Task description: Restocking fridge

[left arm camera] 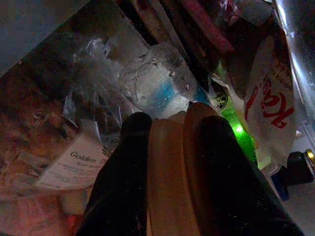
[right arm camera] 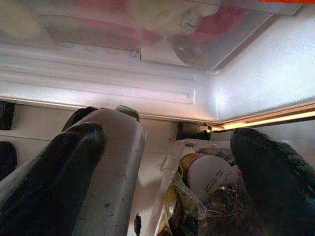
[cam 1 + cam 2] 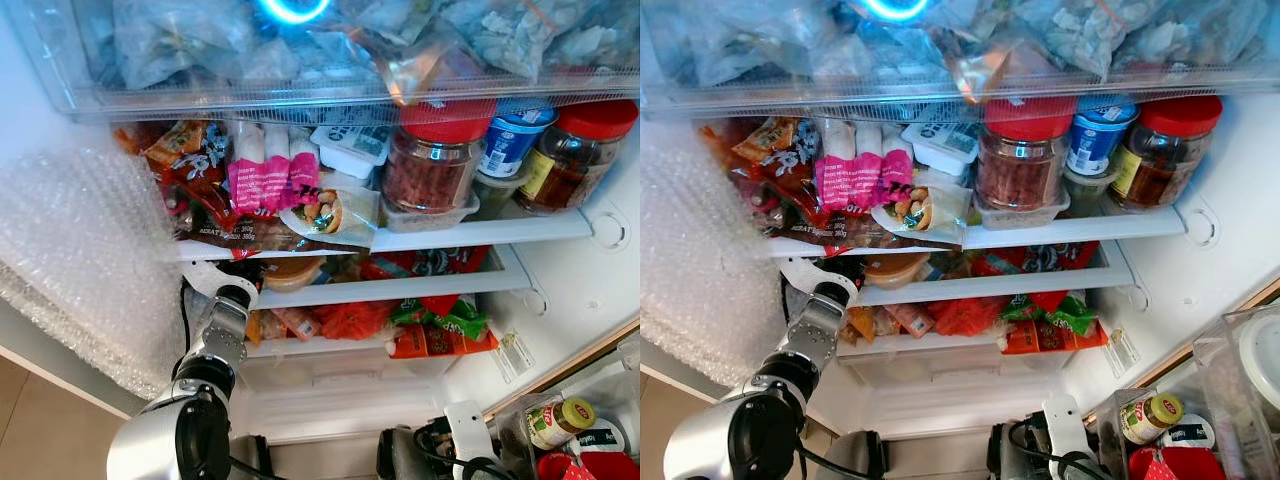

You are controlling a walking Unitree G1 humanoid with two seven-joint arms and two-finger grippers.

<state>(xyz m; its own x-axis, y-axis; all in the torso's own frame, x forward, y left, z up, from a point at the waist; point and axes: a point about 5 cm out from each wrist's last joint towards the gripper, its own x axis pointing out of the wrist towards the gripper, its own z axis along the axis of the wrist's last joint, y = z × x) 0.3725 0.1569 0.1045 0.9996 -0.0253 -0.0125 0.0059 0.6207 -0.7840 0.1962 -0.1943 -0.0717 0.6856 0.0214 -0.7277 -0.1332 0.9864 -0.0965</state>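
My left arm point(image 3: 222, 338) reaches into the fridge's middle shelf point(image 3: 400, 288). In the left wrist view the left gripper point(image 1: 170, 120) is shut on a tan round lidded tub point(image 1: 167, 167), gripped on its edge between both black fingers point(image 1: 130, 147). The same tub point(image 3: 292, 272) sits at the left of that shelf in the eye views, under the snack packets. Ahead of it lie clear bags and a blue-and-white wrapped pack point(image 1: 157, 86). My right gripper point(image 2: 167, 142) hangs low by the fridge's bottom, open with nothing between its fingers.
The upper shelf point(image 3: 480, 232) carries a red-lidded jar point(image 3: 437, 160), a blue-lidded tub point(image 3: 510, 135), another jar point(image 3: 575, 150) and pink packets point(image 3: 265, 178). Bubble wrap point(image 3: 80, 260) covers the left wall. Red and green packets point(image 3: 440, 325) lie lower. Jars point(image 3: 558, 420) stand at bottom right.
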